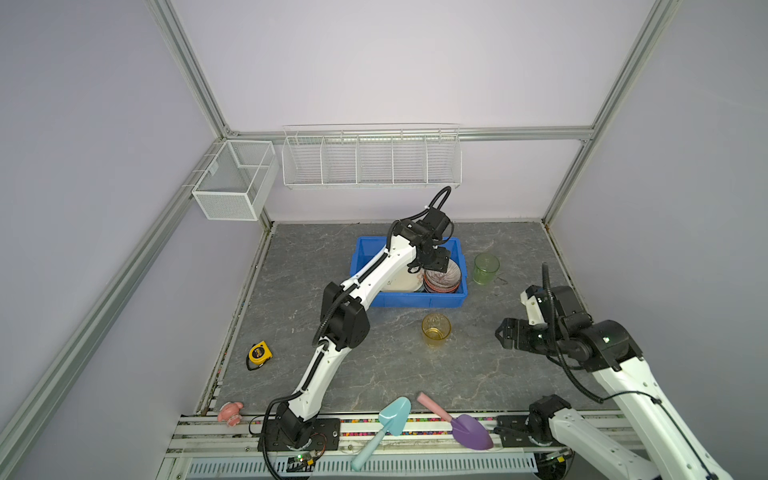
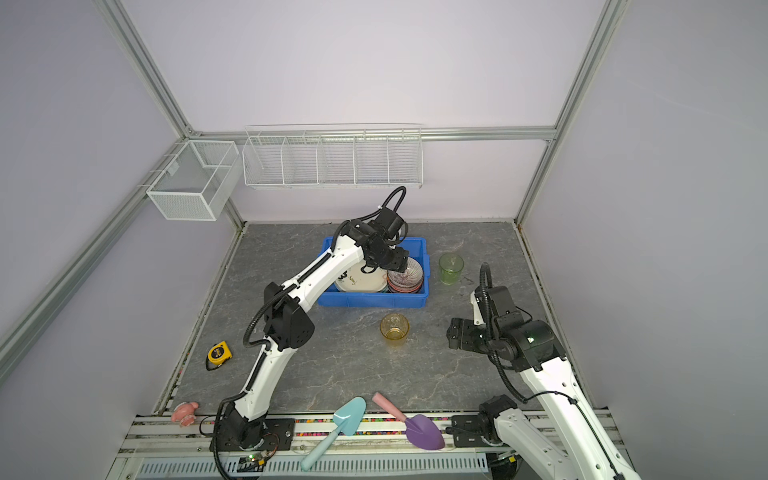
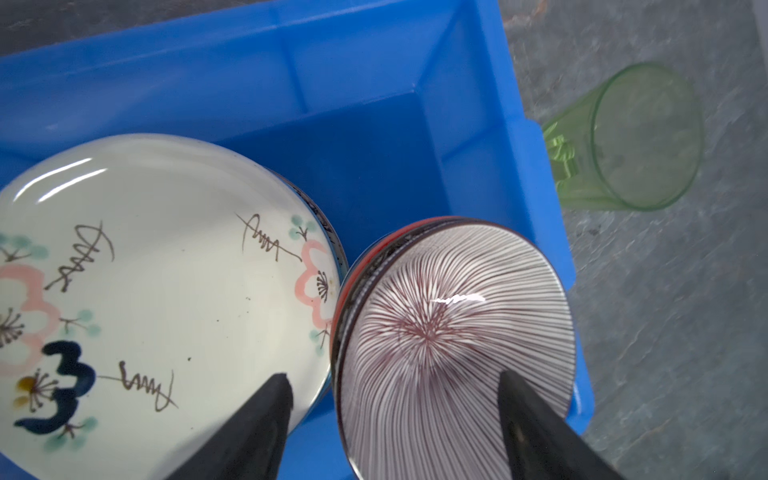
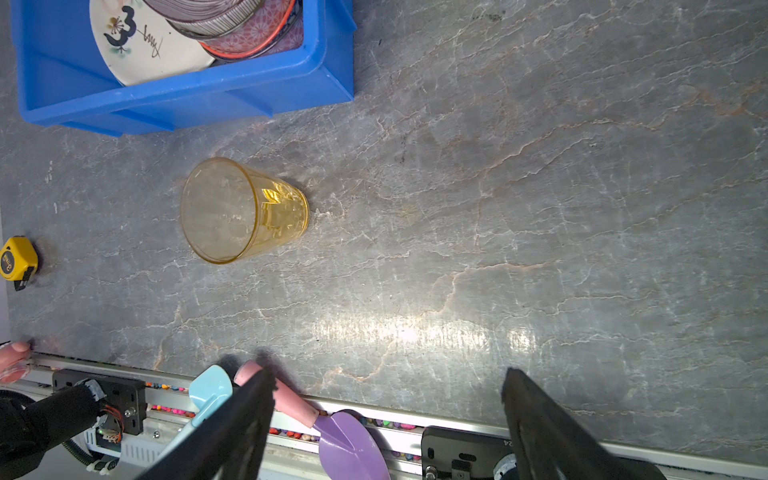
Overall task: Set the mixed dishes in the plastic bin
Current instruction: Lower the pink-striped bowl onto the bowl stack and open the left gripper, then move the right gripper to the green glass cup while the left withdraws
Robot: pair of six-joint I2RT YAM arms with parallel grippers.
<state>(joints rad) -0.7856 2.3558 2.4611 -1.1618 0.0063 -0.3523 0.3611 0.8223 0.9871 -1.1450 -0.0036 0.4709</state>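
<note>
While the left gripper [image 3: 392, 374] hangs over the bright blue rectangular plastic bin [image 1: 415, 300], its black fingers [image 3: 266, 419] stand spread wide and hold nothing. One is above the cream round plate with scribbles and pink blossoms [image 3: 166, 270], and one is above the far edge of the pink-ribbed small bowl [image 3: 449, 324].

Seen in a top view, that bowl sits at the bin's 4 o'clock corner, nested on top of a red-rimmed patterned bowl [image 4: 249, 41]. The plate lies touching it at about 9 o'clock.

The green glass tumbler [image 1: 486, 269] stands upright on the grey stone-patterned tabletop [image 1: 374, 365], just beside the bin at its 3 o'clock. The amber glass tumbler [image 1: 435, 329] stands upright near the bin at 5 o'clock.

The right gripper [image 4: 386, 370] hovers well apart at the amber tumbler's 3 o'clock, with its jaws parted and nothing between them.

A yellow tape measure [image 1: 259, 353] sits at the table's 8 o'clock. A teal toy shovel [image 1: 392, 417] and a purple toy shovel [image 1: 471, 432] lie along the 6 o'clock edge.
</note>
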